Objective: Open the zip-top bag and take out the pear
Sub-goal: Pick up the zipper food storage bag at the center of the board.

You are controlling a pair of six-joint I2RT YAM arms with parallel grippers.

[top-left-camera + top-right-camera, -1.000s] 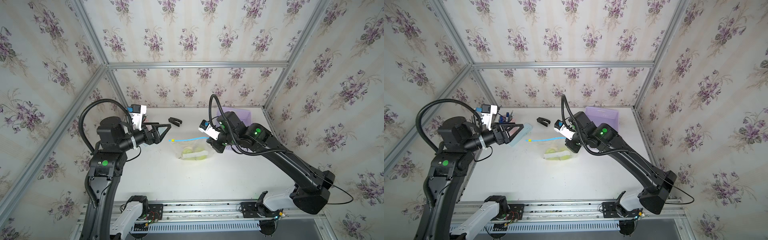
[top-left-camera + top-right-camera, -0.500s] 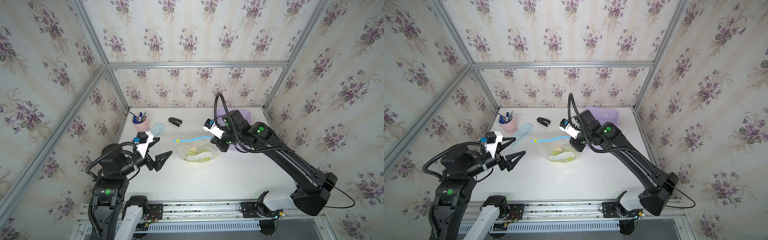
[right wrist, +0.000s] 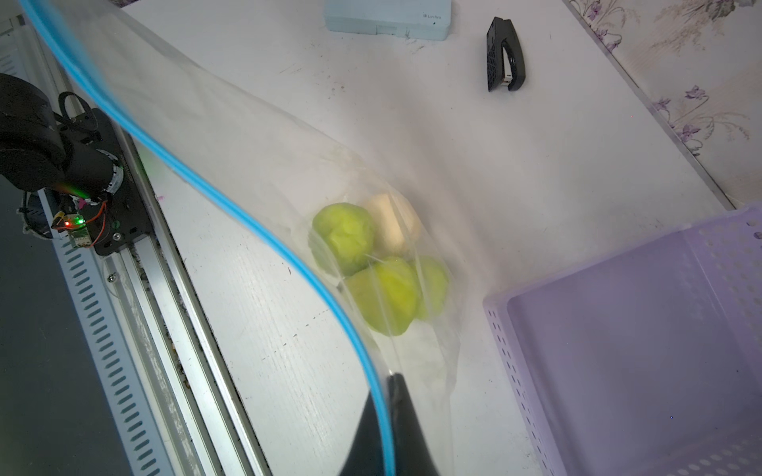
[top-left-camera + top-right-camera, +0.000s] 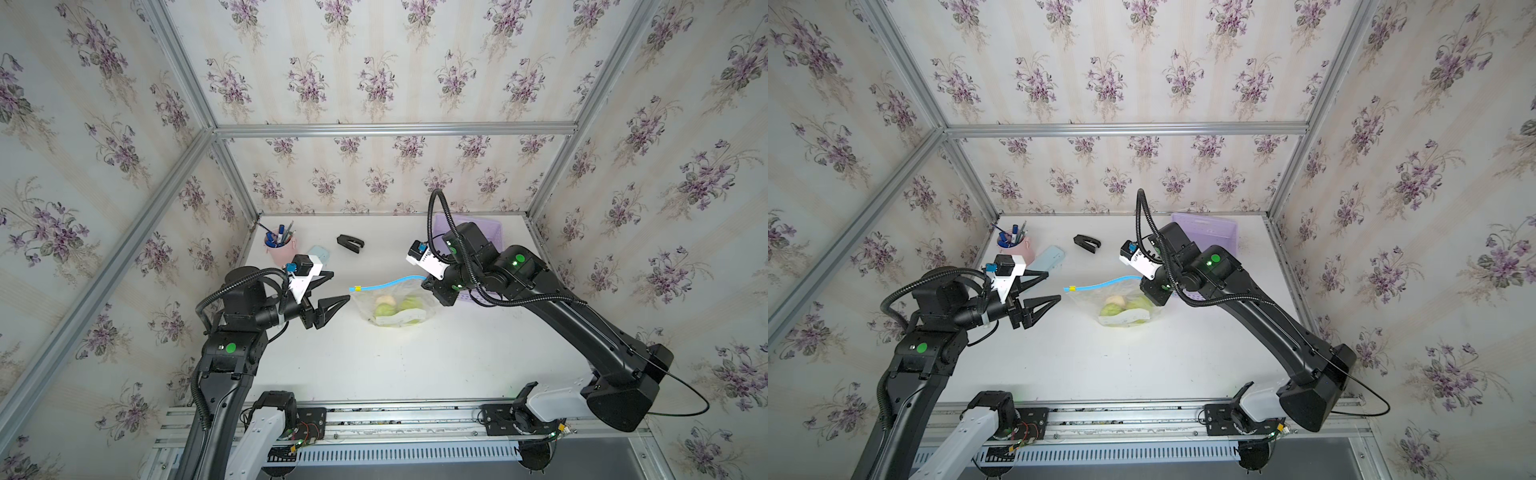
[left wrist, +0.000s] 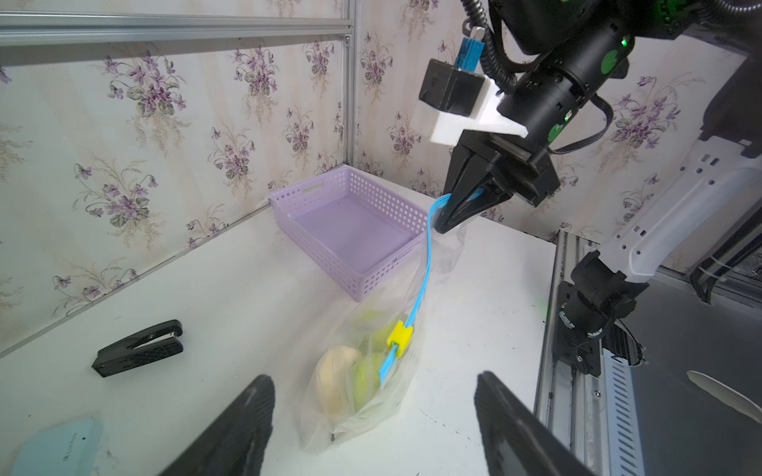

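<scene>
Zip-top bag [image 4: 395,305] sits near the middle of the white table [image 4: 374,365], its bottom on the surface and its mouth raised. Low inside it lie 3 green fruits [image 3: 363,263] and 1 pale piece [image 3: 391,218], pressed together; which of them is the pear I cannot tell. A white label [image 4: 399,319] shows on the bag's near side. The light-blue zip strip [image 4: 386,284] runs along the mouth, with a yellow slider [image 4: 356,288] at the end that points toward the left arm. The right gripper [image 5: 443,224] is clamped on the other end of the strip and holds that corner up off the table. The left gripper [image 4: 340,285] hangs just beside the slider end, apart from it, its 2 fingers spread with nothing between them. A purple basket [image 4: 490,226] stands just behind the right gripper. Toward the far left of the table are a black stapler [image 4: 350,243], a light-blue case [image 4: 319,252] and a pink cup [image 4: 279,251] of pens.
</scene>
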